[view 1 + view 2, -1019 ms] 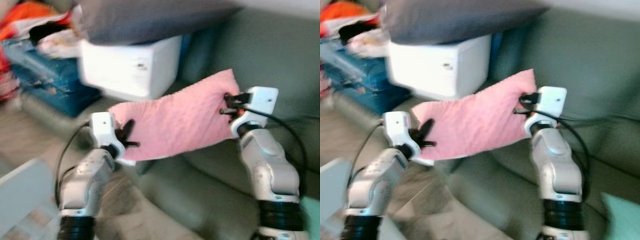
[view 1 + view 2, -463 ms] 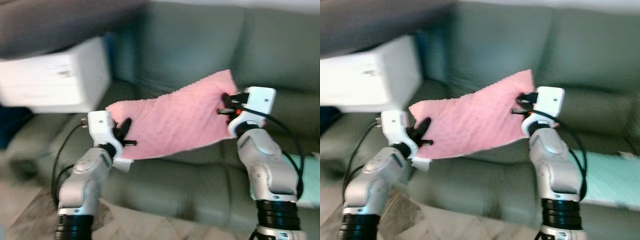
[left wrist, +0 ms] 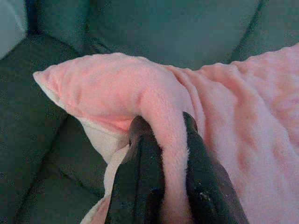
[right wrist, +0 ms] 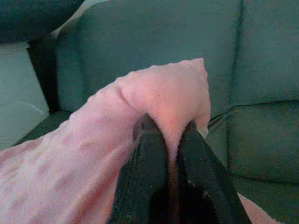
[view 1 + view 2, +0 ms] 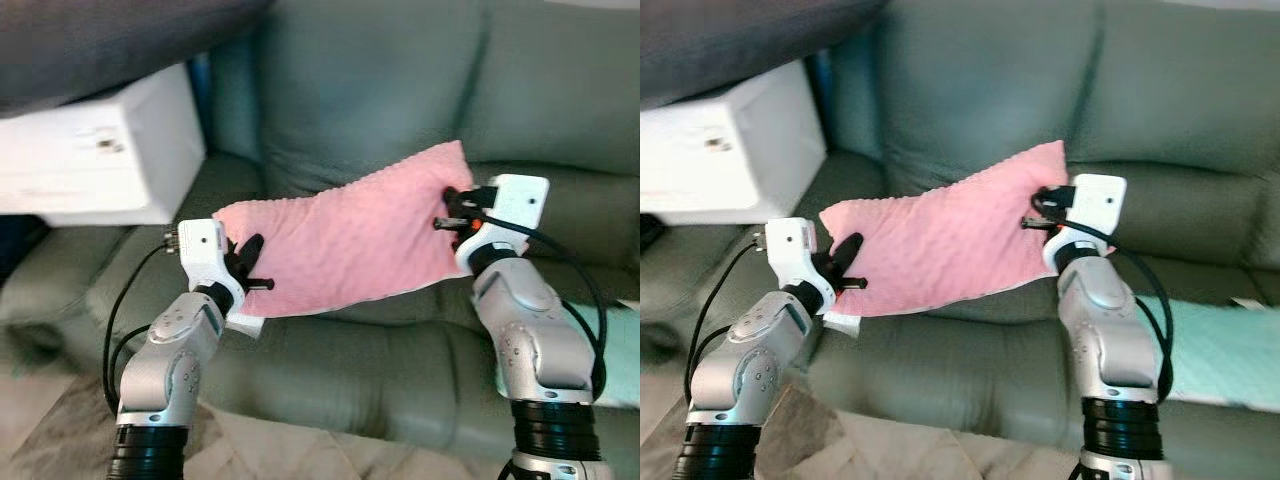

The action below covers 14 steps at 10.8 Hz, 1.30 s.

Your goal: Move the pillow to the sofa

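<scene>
A soft pink pillow (image 5: pixel 345 240) hangs stretched between both arms, above the seat of a grey-green sofa (image 5: pixel 380 90). My left gripper (image 5: pixel 250 270) is shut on the pillow's lower left edge; its black fingers (image 3: pixel 140 163) pinch a fold of pink plush. At the upper right corner my right gripper (image 5: pixel 455 210) is shut on the pillow as well, with fingers (image 4: pixel 149 158) squeezing a ridge of fabric. The pillow's right end sits higher than its left.
A white box (image 5: pixel 100 150) rests on the sofa's left end, under a dark grey cushion (image 5: pixel 100 40). A pale teal cloth (image 5: pixel 1230 345) lies on the seat at the right. Patterned floor (image 5: pixel 60 430) lies at the lower left, before the sofa's front edge.
The camera has swung right and steadied: the blue and orange clutter has left the picture and the sofa's back now faces me. Both grippers keep their hold on the pillow.
</scene>
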Available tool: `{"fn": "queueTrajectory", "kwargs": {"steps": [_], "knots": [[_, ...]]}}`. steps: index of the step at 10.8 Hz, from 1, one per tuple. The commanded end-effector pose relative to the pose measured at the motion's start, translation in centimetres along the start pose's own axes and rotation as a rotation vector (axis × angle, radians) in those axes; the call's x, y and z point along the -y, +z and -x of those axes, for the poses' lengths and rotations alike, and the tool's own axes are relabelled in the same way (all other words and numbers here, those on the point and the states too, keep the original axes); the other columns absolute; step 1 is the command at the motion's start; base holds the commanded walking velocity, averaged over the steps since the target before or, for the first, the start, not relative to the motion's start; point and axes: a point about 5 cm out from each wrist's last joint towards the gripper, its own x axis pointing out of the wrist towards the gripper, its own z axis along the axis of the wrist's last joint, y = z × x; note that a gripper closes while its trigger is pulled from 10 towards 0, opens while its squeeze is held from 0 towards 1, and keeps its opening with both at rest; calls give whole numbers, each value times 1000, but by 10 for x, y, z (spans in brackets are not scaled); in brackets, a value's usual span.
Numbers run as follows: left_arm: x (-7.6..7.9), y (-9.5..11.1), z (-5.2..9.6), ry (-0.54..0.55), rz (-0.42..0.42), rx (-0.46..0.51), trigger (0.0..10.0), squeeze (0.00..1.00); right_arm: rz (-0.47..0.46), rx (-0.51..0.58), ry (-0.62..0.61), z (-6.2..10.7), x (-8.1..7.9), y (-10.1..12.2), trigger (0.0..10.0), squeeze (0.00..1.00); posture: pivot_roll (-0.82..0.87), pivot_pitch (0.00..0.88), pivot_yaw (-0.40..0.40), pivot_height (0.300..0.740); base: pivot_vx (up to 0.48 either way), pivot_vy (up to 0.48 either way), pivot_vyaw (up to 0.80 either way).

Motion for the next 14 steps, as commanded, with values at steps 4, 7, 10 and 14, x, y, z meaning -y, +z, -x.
{"fn": "queueTrajectory", "kwargs": {"steps": [4, 7, 10, 14], "knots": [[1, 1, 1, -11, -65, 8, 10000, 0, 0, 32, 0, 1, -1, 7, 10000, 0, -113, 79, 17, 740, 0, 450, 0], [7, -2, 2, -39, -61, 3, 10000, 0, 6, 31, -8, 1, 0, 7, 10000, 0, -115, 82, 17, 740, 0, 252, 0], [13, -6, 2, -68, -61, -14, 10000, 0, 10, 29, -19, 2, 2, 6, 10000, 0, -121, 80, 18, 740, 0, 0, 0], [19, -8, -1, -80, -127, 19, 10000, 0, 19, 19, -26, 1, 3, 6, 10000, 0, -122, 73, 19, 740, 0, 0, -588]]}}
